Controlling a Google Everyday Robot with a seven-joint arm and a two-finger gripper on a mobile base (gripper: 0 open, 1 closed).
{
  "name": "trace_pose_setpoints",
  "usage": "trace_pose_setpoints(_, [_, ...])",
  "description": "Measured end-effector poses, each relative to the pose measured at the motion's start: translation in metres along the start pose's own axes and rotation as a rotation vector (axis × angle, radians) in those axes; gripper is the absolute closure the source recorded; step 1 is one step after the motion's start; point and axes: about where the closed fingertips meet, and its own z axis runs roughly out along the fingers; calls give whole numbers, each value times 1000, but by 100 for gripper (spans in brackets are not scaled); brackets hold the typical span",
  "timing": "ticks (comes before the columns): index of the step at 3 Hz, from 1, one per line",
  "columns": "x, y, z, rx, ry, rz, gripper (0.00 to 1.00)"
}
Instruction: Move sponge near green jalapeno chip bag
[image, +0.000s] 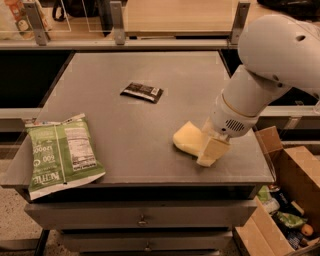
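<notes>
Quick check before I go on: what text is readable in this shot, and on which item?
"KETTLE", as far as it reads, in white: near the lower edge of the green chip bag.
Nutrition label and other print on that bag: too small to read.
Black packet: lettering blurred, unreadable.
Sponge, and gripper at its right edge: no text.

Count on the table (130, 125): 1 sponge (187, 139), 1 green jalapeno chip bag (61, 155), 1 black packet (142, 92). 1 gripper (213, 151), low at the sponge's right end. 1 cardboard box (295, 170) alongside.
</notes>
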Motion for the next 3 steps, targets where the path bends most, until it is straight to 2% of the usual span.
trace_pose_setpoints(1, [-9, 1, -3, -6, -10, -12, 87])
trace_pose_setpoints(2, [-29, -2, -10, -7, -28, -42, 99])
trace_pose_setpoints(3, [-55, -4, -12, -15, -43, -84, 100])
